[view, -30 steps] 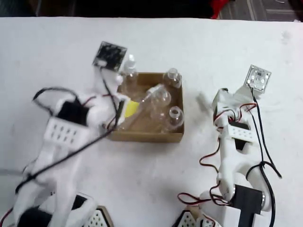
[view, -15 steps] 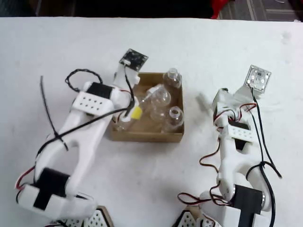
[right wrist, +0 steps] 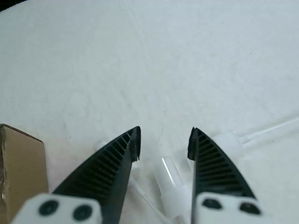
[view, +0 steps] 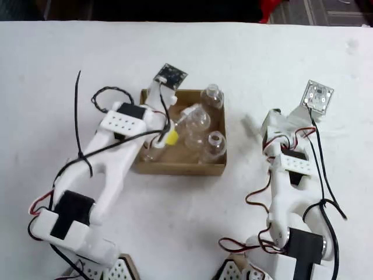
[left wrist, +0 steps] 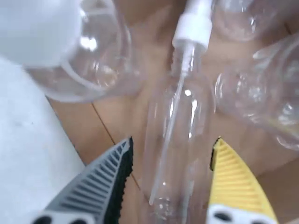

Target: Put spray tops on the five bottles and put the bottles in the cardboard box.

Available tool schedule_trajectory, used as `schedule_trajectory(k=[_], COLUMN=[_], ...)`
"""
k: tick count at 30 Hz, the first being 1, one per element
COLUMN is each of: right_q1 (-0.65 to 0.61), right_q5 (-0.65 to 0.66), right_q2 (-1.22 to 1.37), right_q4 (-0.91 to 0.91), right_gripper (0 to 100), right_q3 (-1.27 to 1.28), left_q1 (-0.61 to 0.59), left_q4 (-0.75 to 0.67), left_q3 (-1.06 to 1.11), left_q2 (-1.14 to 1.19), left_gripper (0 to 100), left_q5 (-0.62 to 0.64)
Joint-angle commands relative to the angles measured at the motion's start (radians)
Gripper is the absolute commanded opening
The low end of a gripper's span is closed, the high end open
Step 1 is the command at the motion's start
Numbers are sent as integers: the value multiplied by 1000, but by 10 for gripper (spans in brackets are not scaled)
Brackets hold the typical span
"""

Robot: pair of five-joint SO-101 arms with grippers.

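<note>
Your left pincer (left wrist: 173, 140) hangs open over the brown cardboard box (view: 180, 168), and the clear plastic bottle with the white spray top (left wrist: 180, 107) lies flat on the box floor between its spread jaws. Just beyond its tips stand other clear bottles (view: 214, 144), at least two with bare necks, so I judge most of the capping is left. Your right pincer (right wrist: 163, 137), open too, straddles loose white spray tops (right wrist: 170, 179) on the white table (right wrist: 187, 56).

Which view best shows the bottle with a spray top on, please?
The left wrist view: the bottle lies in the cardboard box between the open left gripper's fingers, tube visible. The high view has it partly under that gripper. The right wrist view faces the table beside the box.
</note>
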Motion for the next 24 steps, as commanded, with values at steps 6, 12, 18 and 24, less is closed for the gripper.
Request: schedule_trajectory(k=[6, 12, 18, 24], right_q1=[-8, -8, -8, -8], right_q5=[14, 14, 14, 14], right_q2=[-2, -2, -2, -2], right_q4=[-24, -24, -24, -24], right_gripper=[149, 149, 149, 149], right_q3=[-6, -6, -6, -6], left_q1=[-4, -7, 1, 4], left_q4=[-74, 32, 8, 11], left_q3=[-58, -201, -189, -187], left_q2=[102, 225, 223, 223], left_gripper=[251, 249, 223, 133], left_q5=[-15, -8, -11, -9])
